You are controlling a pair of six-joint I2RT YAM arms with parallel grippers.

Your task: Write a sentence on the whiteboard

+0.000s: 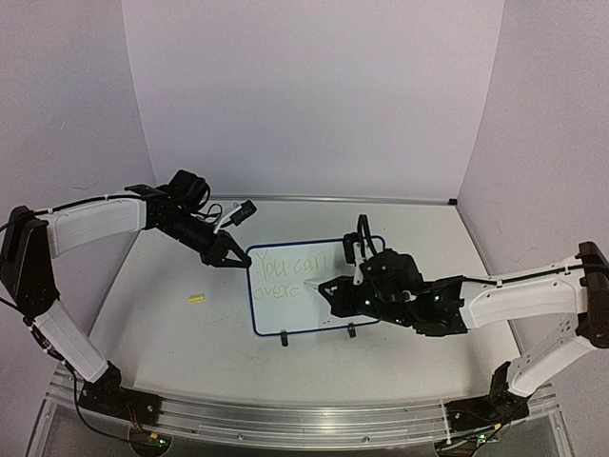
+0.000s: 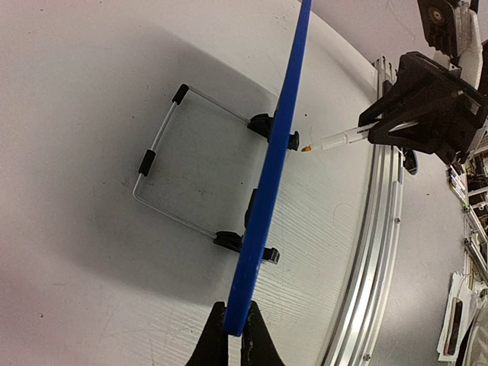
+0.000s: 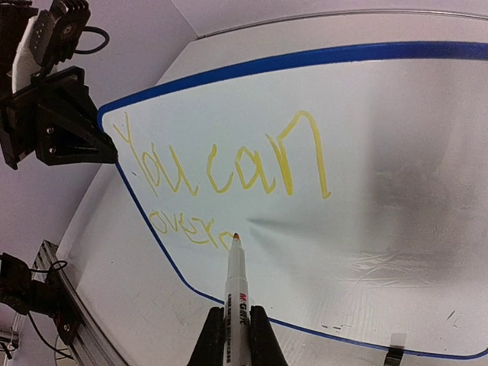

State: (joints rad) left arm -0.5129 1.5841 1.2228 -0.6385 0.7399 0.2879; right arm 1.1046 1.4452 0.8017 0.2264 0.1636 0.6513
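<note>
two tools clenched: left tool (image 1: 231, 258) on whiteboard (image 1: 285, 314) corner; right tool (image 3: 237, 335) points marker (image 3: 235, 278) tip at sentence (image 3: 221, 168).

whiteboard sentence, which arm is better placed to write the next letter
Right. The right gripper holds the marker, tip at the unfinished second line of the sentence; the left gripper is clamped on the whiteboard edge.
</note>
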